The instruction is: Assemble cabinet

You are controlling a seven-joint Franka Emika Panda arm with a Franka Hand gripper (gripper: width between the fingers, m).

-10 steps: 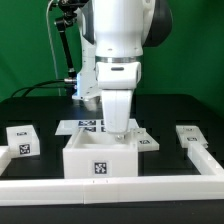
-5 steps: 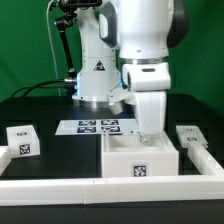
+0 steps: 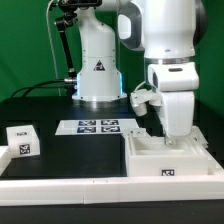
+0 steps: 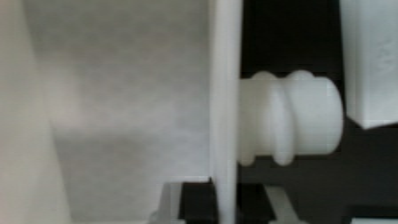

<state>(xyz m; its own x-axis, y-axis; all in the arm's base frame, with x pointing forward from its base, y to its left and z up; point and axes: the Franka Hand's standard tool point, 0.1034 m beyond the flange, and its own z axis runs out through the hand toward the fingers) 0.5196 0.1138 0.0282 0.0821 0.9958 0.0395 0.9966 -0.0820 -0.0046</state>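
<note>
Exterior view: arm [image 3: 170, 40] is over on the exterior view's right, tool [image 3: 178, 136] pointing straight down into the cabinet [image 3: 165, 165]. Cabinet is an open-topped white box sitting flat on the black bench [image 3: 40, 115] at the exterior view's right end. Its front face carries 1 square tag and sits just behind the white rail [image 3: 70, 187] along the bench's near edge. Tool tips drop below the box's rim by its back wall. Marker board [image 3: 100, 126] lies flat mid-bench in front of the robot base [image 3: 98, 75], near the cabinet on the exterior view's left side of it. 1 small tagged cube [image 3: 20, 141] sits well apart at the exterior view's left, 2 tagged faces showing. Green backdrop [image 3: 20, 40] behind. Wrist view: very close, blurry. 1 thin white panel edge [image 4: 224, 100] of the cabinet runs straight through the frame. There's a broad white face on 1 side of it and a ribbed white knob [image 4: 294, 115] butting against the other, with black behind the knob. 2 finger stubs show at the frame's border, 1 on each side of that panel edge and tight to it. Tool reads as pinching the cabinet's wall.
</note>
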